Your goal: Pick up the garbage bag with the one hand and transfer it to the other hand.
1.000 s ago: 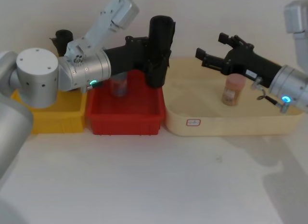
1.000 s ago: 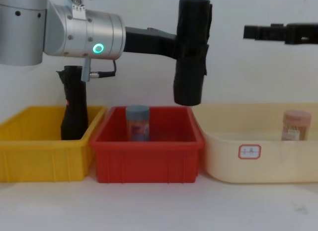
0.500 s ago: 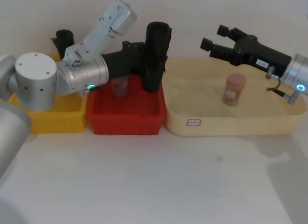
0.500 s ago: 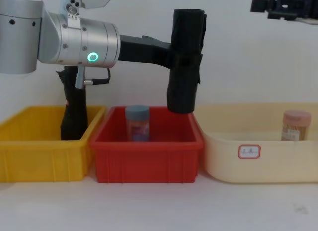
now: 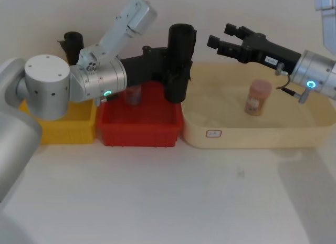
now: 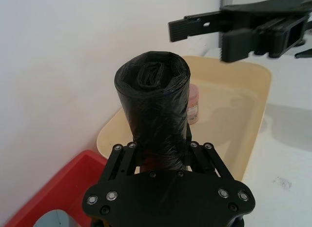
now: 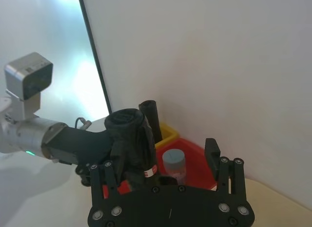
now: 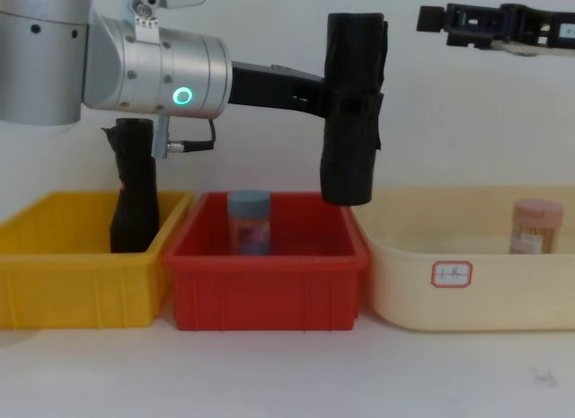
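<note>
A white table (image 5: 157,202) before a pale wall (image 5: 52,13) is shown. The left arm (image 5: 100,78) is stretched toward 3 o'clock, the left gripper (image 5: 170,71) clamped around the garbage bag (image 5: 180,42), which is held upright above the red bin (image 5: 139,134)'s 2 o'clock corner. The right gripper (image 5: 220,36), spread wide, is aimed toward 9 o'clock near the bag's top, not touching it.

We see 3 containers in a row: left bin (image 5: 62,135) with a slim roll (image 5: 72,42) standing in it, middle bin (image 5: 139,139) with a jar (image 5: 133,95), tray (image 5: 252,140) at right with a second jar (image 5: 257,97). The garbage bag (image 5: 181,42) hangs in the left gripper (image 5: 173,72) above the middle bin's right edge; the right gripper (image 5: 222,39) hangs above the tray.
</note>
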Motion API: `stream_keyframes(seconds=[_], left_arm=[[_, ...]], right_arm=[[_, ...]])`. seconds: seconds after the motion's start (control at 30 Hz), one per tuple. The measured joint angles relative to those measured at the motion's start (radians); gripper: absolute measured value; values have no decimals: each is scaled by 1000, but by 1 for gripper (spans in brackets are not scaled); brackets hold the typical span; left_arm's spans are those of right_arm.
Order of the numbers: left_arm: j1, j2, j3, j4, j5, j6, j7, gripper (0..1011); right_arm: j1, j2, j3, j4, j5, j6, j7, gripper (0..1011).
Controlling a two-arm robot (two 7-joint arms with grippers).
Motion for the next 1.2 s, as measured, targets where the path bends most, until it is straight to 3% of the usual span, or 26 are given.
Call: stream_keyframes(seconds=[0.23,0.63,1.2], left_arm=[[-11,-9,8,4,-5,32,17,402],[-33,-24,27,28,-2,61,42,402],[-51,-32,47,39,-5,70,52,402]], right_arm=[[34,-13,-27,50,-20,-36,8,1001],[57,-14,-66,69,-55,-89,9,1001],[103,-38,-113,123,-67,-111,32,1001]])
